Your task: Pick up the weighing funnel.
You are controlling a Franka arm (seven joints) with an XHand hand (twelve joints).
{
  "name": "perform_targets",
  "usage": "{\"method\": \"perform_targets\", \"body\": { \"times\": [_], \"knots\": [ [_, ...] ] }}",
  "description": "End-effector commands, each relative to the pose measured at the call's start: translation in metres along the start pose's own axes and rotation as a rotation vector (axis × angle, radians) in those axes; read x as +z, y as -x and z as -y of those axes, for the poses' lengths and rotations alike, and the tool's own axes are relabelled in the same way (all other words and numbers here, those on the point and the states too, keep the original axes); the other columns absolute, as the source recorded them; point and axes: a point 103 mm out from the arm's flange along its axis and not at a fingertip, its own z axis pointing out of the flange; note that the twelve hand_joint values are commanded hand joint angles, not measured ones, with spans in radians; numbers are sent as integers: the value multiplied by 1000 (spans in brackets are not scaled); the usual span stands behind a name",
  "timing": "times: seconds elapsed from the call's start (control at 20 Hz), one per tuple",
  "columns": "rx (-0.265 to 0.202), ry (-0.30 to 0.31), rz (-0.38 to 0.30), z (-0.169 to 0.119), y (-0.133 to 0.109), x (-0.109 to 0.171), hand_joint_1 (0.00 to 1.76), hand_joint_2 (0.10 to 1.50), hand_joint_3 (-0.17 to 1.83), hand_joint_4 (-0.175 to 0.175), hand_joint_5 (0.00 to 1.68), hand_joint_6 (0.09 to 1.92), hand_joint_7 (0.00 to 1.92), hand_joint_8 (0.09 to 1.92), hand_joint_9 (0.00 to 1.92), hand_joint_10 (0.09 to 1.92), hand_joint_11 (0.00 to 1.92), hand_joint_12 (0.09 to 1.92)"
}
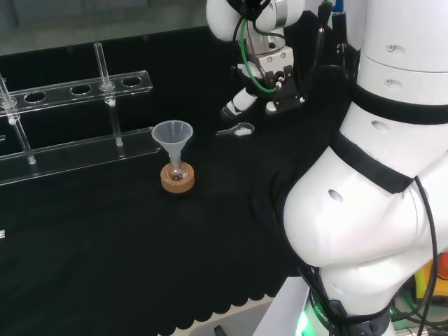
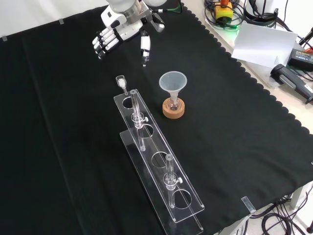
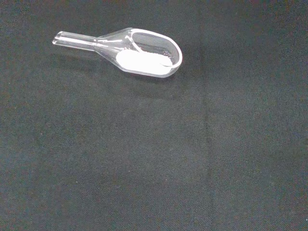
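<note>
Hand: the hand point(image 2: 113, 35) hovers above the cloth point(image 2: 58, 122) near the bench's far edge in the front view. Its fingers point(image 2: 100, 44) are straight and spread, the thumb is set apart, and it holds nothing.
Weighing funnel: the weighing funnel point(image 2: 121, 81) lies flat on the cloth. It is well in from the scalloped right edge and nearer the far edge than the near one in the front view. It is just below the hand and not touched by it.
Up close: the wrist view shows a clear scoop with a short stem, lying mouth up. A white patch point(image 3: 142, 62) sits in the bowl, most likely powder.
Neighbours: the far end of the clear rack point(image 2: 156, 156) is just beside the weighing funnel in the front view. The funnel point(image 2: 173, 83), in its flask on a cork ring point(image 2: 173, 108), stands apart to the right.
Handling: this looks light, rigid and smooth. It would likely be slippery between the pads and would chip if dropped. It lies low on the cloth, so there is little to get under.
Where to take hold: across the bowl's two long walls, I'd say, thumb on one side and fingers on the other. The stem looks too thin and round to hold steady.
Watch for: keep the mouth level on the lift or the white load spills. A sideways nudge could skid it into the rack.
</note>
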Motion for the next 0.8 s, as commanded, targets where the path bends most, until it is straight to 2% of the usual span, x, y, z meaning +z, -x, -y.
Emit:
{"method": "perform_targets", "body": {
  "times": [0.05, 0.3, 0.55, 0.8],
  "knots": [
    [-7, 13, -14, 3, 13, 9, 496, 641, 23, 28, 0, 87, 108, 87, 109, 87, 0, 87],
    [1, 77, -47, 5, 18, 22, 502, 648, 26, 27, 16, 87, 194, 89, 201, 107, 0, 87],
    [-20, 86, -59, 1, 13, 29, 513, 658, 20, 34, 80, 87, 224, 194, 87, 541, 0, 118],
    [-24, 87, -68, -1, 13, 32, 534, 668, 23, 34, 110, 87, 229, 247, 43, 675, 0, 199]
  ]
}}
